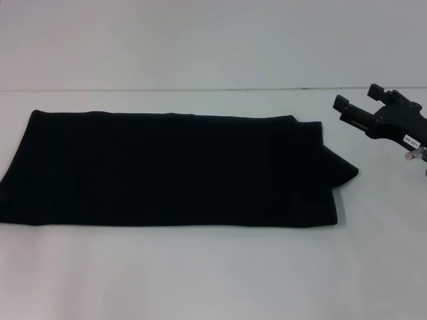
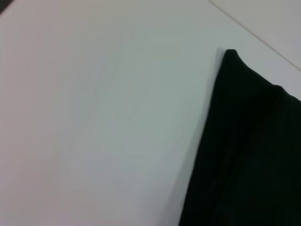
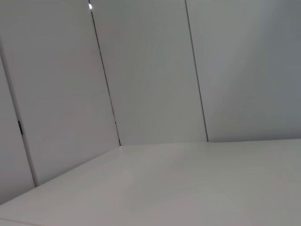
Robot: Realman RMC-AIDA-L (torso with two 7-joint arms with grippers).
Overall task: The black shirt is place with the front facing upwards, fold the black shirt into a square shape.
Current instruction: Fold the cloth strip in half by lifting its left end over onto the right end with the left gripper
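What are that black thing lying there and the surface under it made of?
The black shirt looks like soft matte cloth: it lies limp in flat folded layers with a loose corner. The table seems a smooth, hard white board, probably laminate, with a faint sheen.

One black shirt (image 1: 167, 170), one gripper (image 1: 357, 107), one table (image 1: 213, 273).

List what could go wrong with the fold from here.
The black shirt lies as a long band, not yet square; a flap juts out at its right end and may bunch in the next fold. The right gripper hovers open beside that end, so it could snag the flap. The left gripper is out of view.
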